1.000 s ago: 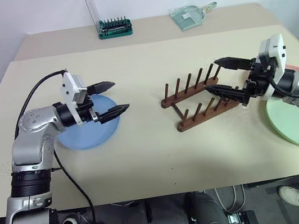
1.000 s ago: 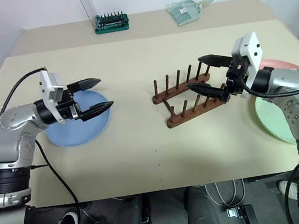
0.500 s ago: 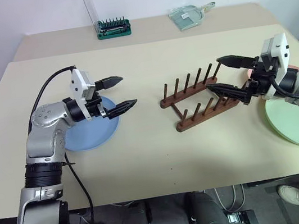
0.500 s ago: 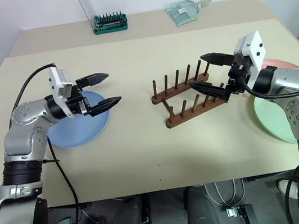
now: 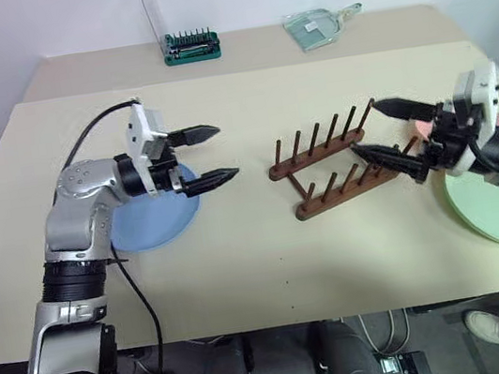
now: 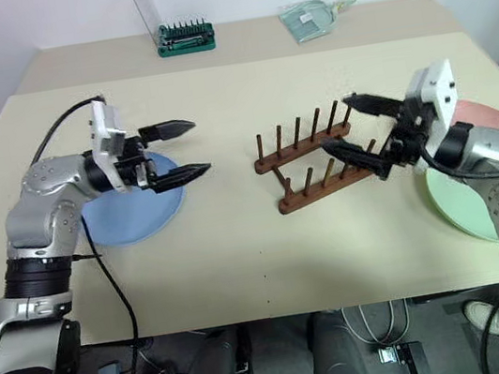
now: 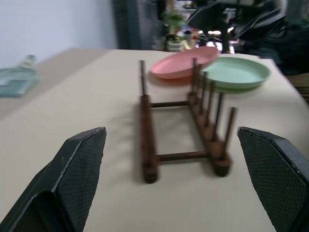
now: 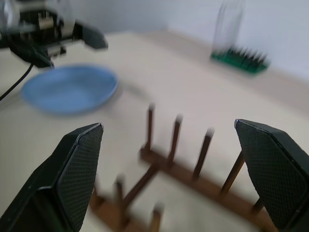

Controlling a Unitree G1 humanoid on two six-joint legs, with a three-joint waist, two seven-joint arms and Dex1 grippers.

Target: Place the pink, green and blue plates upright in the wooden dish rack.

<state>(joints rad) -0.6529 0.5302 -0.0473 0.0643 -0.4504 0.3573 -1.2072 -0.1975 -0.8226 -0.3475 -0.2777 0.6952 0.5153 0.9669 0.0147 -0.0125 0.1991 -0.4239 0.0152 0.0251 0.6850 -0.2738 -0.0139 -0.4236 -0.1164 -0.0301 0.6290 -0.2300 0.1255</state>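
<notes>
While the rack (image 5: 331,163) is standing empty between them, both grippers, left (image 5: 210,156) and right (image 5: 385,133), are being held wide open, gripping nothing. The blue plate (image 5: 142,225) is lying flat beneath the left; pink (image 6: 490,114) and green (image 5: 490,204) behind the right. A rim grip is being advised. No writing is readable.

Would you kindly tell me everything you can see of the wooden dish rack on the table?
The wooden dish rack is small and dark brown: two parallel base rails joined by crossbars, each rail bearing a row of thin upright pegs. It stands flat on the beige table, set at a slant, with no plate in any slot. Nothing touches it. The open right tool hangs at its end nearest the green and pink plates, fingers apart, holding nothing.
</notes>
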